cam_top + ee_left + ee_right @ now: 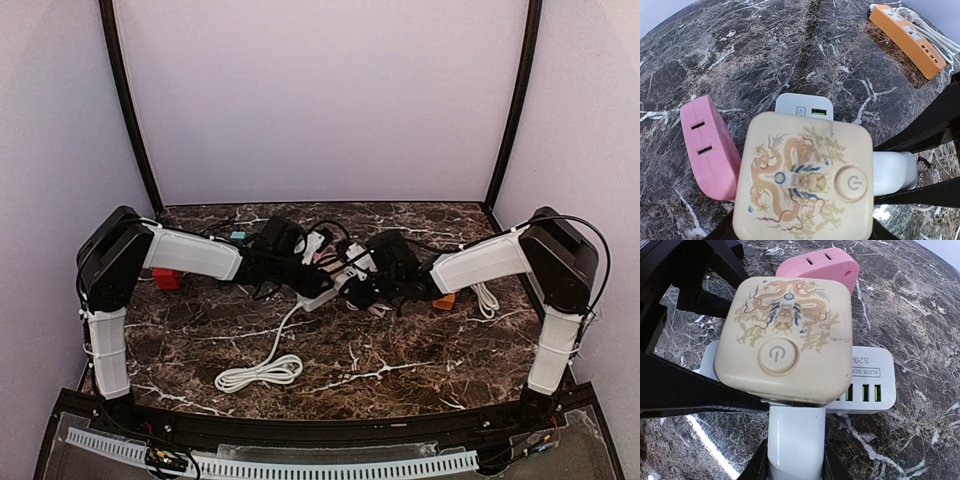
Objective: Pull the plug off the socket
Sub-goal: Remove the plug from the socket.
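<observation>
The plug (805,175) is a cream cube with a dragon print and a round power button, held above the white socket strip (875,375) with green USB ports. My left gripper (802,232) hugs the plug (785,335) on both sides, its black fingers (690,387) pressed against the cube's flanks. My right gripper (795,465) is shut on the white stem sticking out of the cube. Both grippers meet at mid-table, near the plug (345,272). Part of the socket strip is hidden under the cube.
A pink adapter (710,150) lies near the plug. An orange power strip (907,32) with a white cord lies to the right (444,300). The socket's coiled white cord (260,372) trails toward the front. A red block (167,279) sits at the left.
</observation>
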Controlling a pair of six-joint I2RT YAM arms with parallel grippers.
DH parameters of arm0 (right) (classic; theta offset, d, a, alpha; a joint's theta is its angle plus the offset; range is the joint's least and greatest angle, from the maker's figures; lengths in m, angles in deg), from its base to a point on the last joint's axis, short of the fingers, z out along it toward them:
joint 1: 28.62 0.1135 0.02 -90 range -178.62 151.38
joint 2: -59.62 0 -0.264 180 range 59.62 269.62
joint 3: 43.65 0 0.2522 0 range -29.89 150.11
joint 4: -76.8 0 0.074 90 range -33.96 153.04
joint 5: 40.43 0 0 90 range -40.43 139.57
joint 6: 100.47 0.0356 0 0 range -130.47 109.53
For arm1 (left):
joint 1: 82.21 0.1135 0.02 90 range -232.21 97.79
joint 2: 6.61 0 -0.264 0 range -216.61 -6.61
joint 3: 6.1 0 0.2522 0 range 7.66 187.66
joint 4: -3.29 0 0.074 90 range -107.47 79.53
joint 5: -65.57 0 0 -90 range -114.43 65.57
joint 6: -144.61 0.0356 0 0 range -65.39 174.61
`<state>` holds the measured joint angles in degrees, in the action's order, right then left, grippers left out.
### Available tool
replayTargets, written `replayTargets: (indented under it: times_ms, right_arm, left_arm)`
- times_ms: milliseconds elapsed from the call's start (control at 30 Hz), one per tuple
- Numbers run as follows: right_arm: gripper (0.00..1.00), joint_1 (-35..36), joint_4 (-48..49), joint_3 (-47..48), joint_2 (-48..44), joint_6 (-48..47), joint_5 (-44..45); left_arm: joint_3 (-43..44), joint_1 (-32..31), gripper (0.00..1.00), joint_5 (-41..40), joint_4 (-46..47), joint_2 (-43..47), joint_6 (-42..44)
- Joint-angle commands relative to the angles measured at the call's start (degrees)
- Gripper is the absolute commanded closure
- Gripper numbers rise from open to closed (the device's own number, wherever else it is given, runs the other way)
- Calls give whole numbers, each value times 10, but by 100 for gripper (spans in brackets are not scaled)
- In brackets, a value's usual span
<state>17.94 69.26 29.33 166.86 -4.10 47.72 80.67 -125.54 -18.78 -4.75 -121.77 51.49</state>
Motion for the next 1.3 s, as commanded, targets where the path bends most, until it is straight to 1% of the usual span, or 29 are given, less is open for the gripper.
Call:
replayTargets:
  times_ms: [0,133,267,333,433,533,700,767,900,1000,1033,1133,1200,1267]
  right_arm:
    - [100,10,-102,-52,1,9,-40]
    - [100,10,-109,-63,-9,4,-32]
    - [100,4,-107,-64,-19,0,-83]
    - [100,4,-121,-55,-18,-2,-72]
    - [100,10,-147,-44,-19,-10,-33]
    - [100,10,-157,-49,-26,-17,-23]
    - [100,7,-141,-59,-20,0,-91]
    - [100,10,-124,-65,-12,14,-98]
    - [100,19,-91,-82,-2,50,-27]
    - [100,21,-102,-78,-6,65,10]
    - [100,21,-107,-77,-12,64,3]
    - [100,22,-113,-79,-29,33,-66]
    - [100,21,-126,-80,-36,4,-78]
    - [100,20,-143,-77,-37,-31,-71]
  left_arm:
    - [-10,9,68,-49,-30,-14,-7]
    - [-3,12,72,-67,-40,-22,-12]
    - [2,14,75,-71,-47,-23,-11]
    - [3,13,75,-72,-50,-23,-10]
    - [5,14,77,-75,-54,-24,-11]
    - [9,15,77,-77,-54,-26,-12]
    - [11,16,78,-80,-54,-28,-16]
    - [11,16,78,-81,-54,-29,-17]
    - [14,17,79,-81,-65,-31,-19]
    - [17,18,80,-82,-71,-34,-20]
    - [18,18,81,-83,-71,-35,-21]
    - [19,20,81,-82,-74,-36,-20]
    - [19,20,81,-82,-74,-36,-18]
    - [18,20,82,-81,-75,-36,-18]
